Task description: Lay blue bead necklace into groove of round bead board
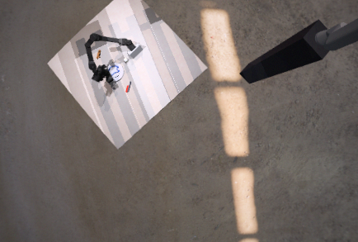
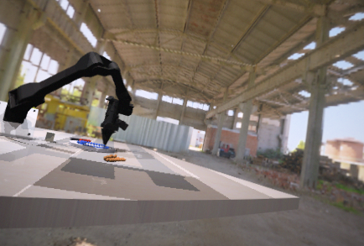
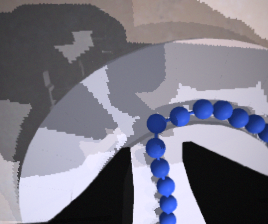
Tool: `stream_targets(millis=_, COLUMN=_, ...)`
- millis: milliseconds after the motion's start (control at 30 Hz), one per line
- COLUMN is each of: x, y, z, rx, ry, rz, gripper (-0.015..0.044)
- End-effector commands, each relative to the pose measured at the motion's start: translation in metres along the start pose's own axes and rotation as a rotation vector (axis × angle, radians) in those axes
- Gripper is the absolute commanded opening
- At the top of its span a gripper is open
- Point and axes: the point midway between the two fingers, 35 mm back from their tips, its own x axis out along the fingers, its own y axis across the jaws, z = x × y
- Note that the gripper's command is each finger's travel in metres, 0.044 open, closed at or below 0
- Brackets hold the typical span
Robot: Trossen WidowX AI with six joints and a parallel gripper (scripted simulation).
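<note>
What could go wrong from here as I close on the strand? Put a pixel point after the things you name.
The gripper point(image 1: 114, 87) point(image 2: 106, 144) point(image 3: 156, 153) is partly open around the blue bead necklace point(image 1: 115, 70) point(image 2: 93, 143) point(image 3: 156, 123). Two risks:
1. The strand turns sharply at a corner bead between the fingers, so pulling there might drag the beads curving along the groove point(image 3: 141, 137) out of it.
2. The strand looks slightly nearer one finger, so closing could nudge it sideways first.
</note>
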Motion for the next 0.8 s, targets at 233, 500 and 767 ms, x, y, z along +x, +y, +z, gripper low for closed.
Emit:
stream_targets(millis=233, x=0.0071, y=-0.0006, z=-0.0005, rx=0.001, ry=0.002, rz=-0.001, gripper=0.0041)
stream_targets(millis=500, x=0.0071, y=-0.0006, z=-0.0005, rx=0.001, ry=0.002, rz=-0.001, gripper=0.0)
stream_targets(millis=767, x=0.0071, y=-0.0006, z=-0.0005, rx=0.001, ry=0.002, rz=-0.001, gripper=0.0)
